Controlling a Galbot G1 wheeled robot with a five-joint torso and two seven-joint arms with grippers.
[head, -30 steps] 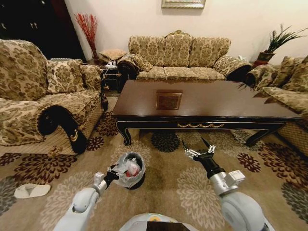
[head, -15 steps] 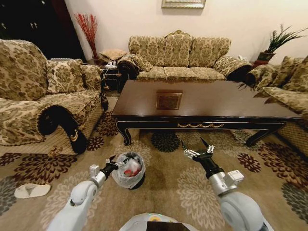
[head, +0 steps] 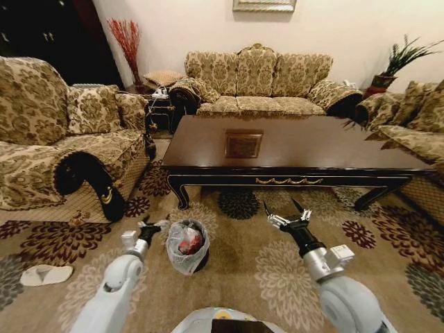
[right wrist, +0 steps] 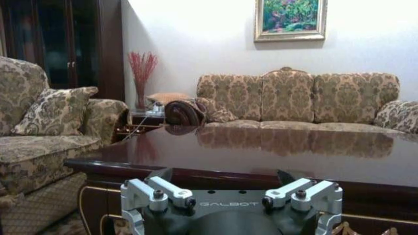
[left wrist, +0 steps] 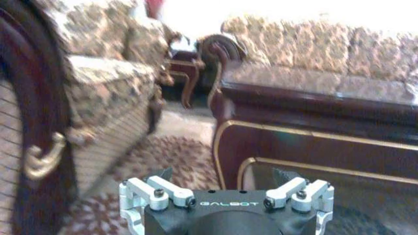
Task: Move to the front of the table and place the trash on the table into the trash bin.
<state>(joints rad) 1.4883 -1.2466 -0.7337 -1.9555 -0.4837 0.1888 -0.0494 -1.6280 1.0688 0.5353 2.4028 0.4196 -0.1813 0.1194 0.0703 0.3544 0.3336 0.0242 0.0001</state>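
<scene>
Nearest: my left jaws (head: 150,223), released and holding nothing, low over the patterned floral carpet (head: 243,277), just beside the left side of the bin. In the left wrist view the left jaws (left wrist: 225,177) stand spread before the corner of the table.

Beside them: small round dark trash bin (head: 187,245) with translucent grey-white plastic liner, standing on the carpet in front of the table's left end, apart from it. Inside the liner: red and pale items; I cannot tell which pieces.

Same depth, to the right: my right jaws (head: 286,211), released and holding nothing, raised above the carpet short of the table's front apron. In the right wrist view the right jaws (right wrist: 225,178) sit level with the table edge.

Flat white object (head: 45,275) on the carpet at far left, well apart from the bin.

Next: large rectangular coffee table of dark glossy wood (head: 298,149), curved legs, gold ornament on the apron, square central inlay (head: 243,144).

Flanking: gold-patterned armchair with cushion (head: 62,146) at left.

Farthest: three-seat gold-patterned sofa (head: 257,83) against the wall; red dried branches (head: 126,38); green potted plant (head: 402,59); framed painting (right wrist: 290,19).
</scene>
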